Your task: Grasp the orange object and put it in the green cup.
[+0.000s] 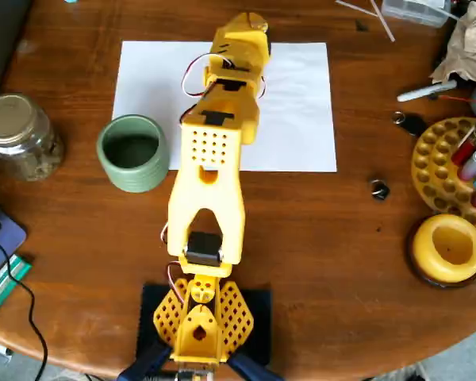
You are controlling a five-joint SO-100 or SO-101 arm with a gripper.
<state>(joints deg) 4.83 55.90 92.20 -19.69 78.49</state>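
The green cup (133, 152) stands upright and looks empty at the left edge of a white paper sheet (301, 103). The yellow arm reaches from its base at the bottom centre up over the sheet. My gripper (248, 24) is at the sheet's far edge, seen from above, well to the right of and beyond the cup. Its fingers are hidden under the wrist, so I cannot tell if it is open or shut. The orange object is not in view; it may be hidden beneath the arm or gripper.
A glass jar with a gold lid (17, 133) stands left of the cup. A yellow round holder (448, 248) and a yellow pen rack (448, 163) stand at the right. A small dark piece (378, 189) lies on the wooden table (325, 262).
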